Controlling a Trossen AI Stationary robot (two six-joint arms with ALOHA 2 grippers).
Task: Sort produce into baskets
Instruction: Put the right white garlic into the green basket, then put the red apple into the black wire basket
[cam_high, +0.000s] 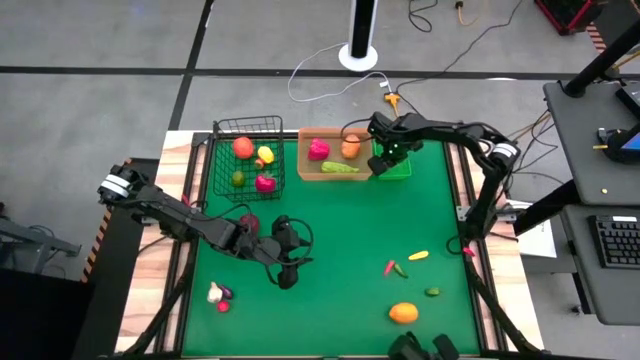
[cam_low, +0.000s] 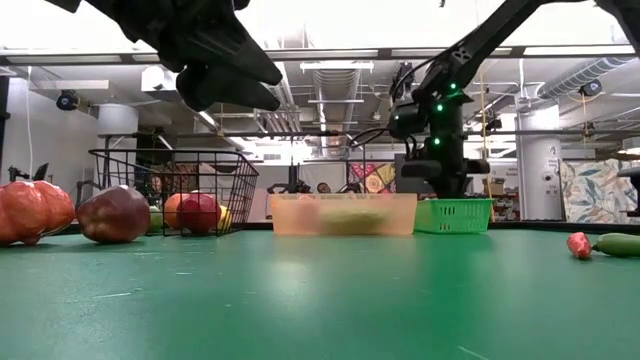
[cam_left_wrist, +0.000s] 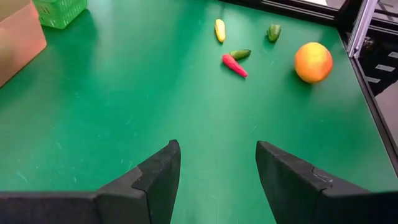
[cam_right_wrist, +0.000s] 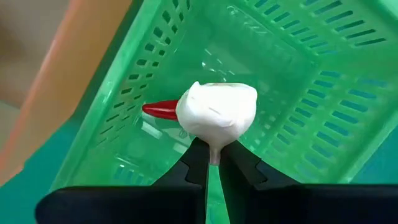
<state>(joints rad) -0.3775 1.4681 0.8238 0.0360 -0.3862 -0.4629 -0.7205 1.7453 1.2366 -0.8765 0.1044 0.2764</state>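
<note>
The right gripper (cam_right_wrist: 211, 163) pinches the stem of a white garlic (cam_right_wrist: 216, 113) over the green bin (cam_high: 394, 165), which holds a red chilli (cam_right_wrist: 160, 110). The tan tray (cam_high: 312, 170) touches the bin at 9 o'clock. The left gripper (cam_left_wrist: 217, 174) hangs apart, empty, over the green mat (cam_high: 340, 250) near an apple (cam_high: 249, 222). An orange (cam_high: 403, 313) lies at 5 o'clock.

Two dark jointed arms with white wrist bands, green lights glowing on the right pincer (cam_high: 388, 158)
</note>
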